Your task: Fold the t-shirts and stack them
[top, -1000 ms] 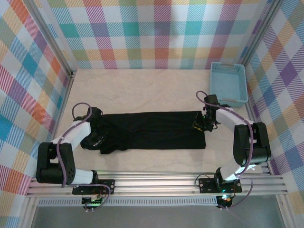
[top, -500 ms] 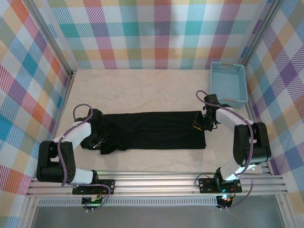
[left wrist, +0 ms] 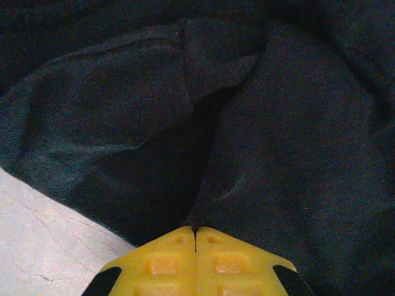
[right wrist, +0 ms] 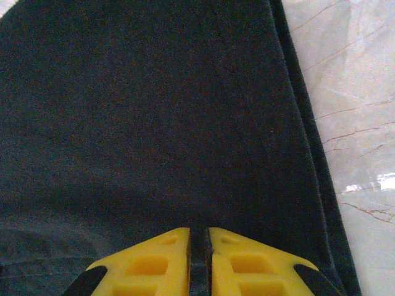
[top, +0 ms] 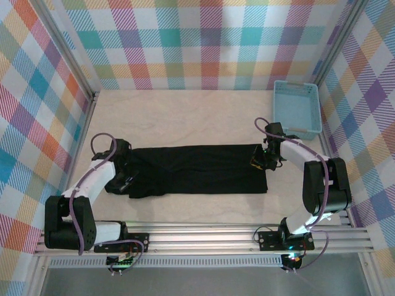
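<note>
A black t-shirt (top: pixel 197 169) lies folded into a long band across the middle of the table, its left end bunched. My left gripper (top: pixel 126 182) sits on that bunched end. In the left wrist view its yellow fingers (left wrist: pixel 222 259) are pressed together, and a ridge of black cloth (left wrist: pixel 123 123) runs into the tip of the left gripper (left wrist: pixel 195 229). My right gripper (top: pixel 258 161) rests on the shirt's far right corner. The right wrist view shows the right gripper (right wrist: pixel 198 232) nearly closed, with dark cloth (right wrist: pixel 154 111) filling the thin gap between its fingers.
A light-blue plastic basket (top: pixel 296 108) stands at the back right, just beyond the right arm. Checkered walls enclose the pale tabletop (top: pixel 185 117) on three sides. An aluminium rail (top: pixel 203 237) runs along the near edge.
The left arm's elbow has swung outward to the left and the shirt's bunched left end has shifted slightly. The right arm has stayed put.
</note>
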Controlling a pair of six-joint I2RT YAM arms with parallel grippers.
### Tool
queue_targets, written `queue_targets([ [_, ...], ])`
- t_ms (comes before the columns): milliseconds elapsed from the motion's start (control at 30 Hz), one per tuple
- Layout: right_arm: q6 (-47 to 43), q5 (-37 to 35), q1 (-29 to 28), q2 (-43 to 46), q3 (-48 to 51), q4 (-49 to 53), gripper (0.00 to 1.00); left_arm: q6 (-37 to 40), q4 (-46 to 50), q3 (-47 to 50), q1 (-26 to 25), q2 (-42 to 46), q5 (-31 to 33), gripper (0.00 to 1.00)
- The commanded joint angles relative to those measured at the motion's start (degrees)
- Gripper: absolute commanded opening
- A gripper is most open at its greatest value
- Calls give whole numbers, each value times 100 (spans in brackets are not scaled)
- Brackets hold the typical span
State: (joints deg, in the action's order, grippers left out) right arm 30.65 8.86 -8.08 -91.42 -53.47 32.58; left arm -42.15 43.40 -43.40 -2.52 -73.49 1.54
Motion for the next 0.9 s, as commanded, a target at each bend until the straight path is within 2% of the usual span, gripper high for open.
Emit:
queue_targets([
  [0,-72,63,8,-58,-137,71,16,77,351,-209,23,151,219,0],
  [433,-86,54,8,-270,-137,96,15,460,550,-1041,41,-252,612,0],
  [867,-104,-16,7,-232,-172,162,15,703,274,-978,322,-1079,1426,0],
])
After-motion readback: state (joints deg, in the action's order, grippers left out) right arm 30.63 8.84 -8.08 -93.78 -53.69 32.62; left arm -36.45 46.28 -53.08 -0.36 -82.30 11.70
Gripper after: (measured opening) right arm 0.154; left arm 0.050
